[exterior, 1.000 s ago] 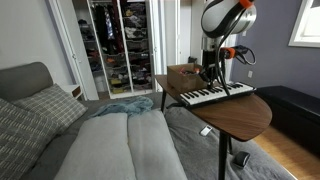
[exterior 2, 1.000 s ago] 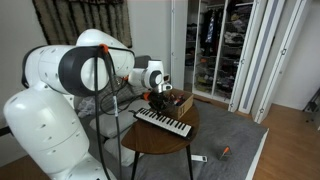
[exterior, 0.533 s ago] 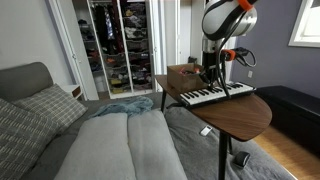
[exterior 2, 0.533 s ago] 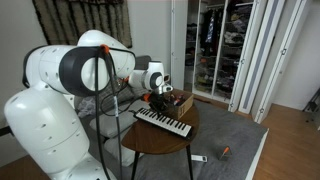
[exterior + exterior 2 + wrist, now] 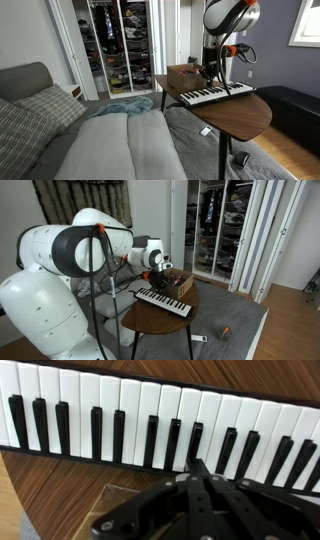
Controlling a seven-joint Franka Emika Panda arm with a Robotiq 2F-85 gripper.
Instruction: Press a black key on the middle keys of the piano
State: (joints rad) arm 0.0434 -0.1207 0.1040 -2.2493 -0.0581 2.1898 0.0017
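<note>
Though hand (image 5: 198,466) overlaps piano (image 5: 130,400), contact unclear

Desk (image 5: 247,113): dark brown wood, rounded top, seen in both exterior views (image 5: 158,320). Two items lie directly on it.

Item one: slim white piano (image 5: 215,94), flat, running diagonally across the middle of the top (image 5: 163,302). The wrist view shows its keys (image 5: 130,405) with wood grain (image 5: 40,480) at 6 o'clock.

Item two: brown cardboard box (image 5: 183,75) at 10 o'clock from the piano's centre, just beside it (image 5: 181,282) — contact cannot be confirmed.

The surface at 5 o'clock is bare wood.
</note>
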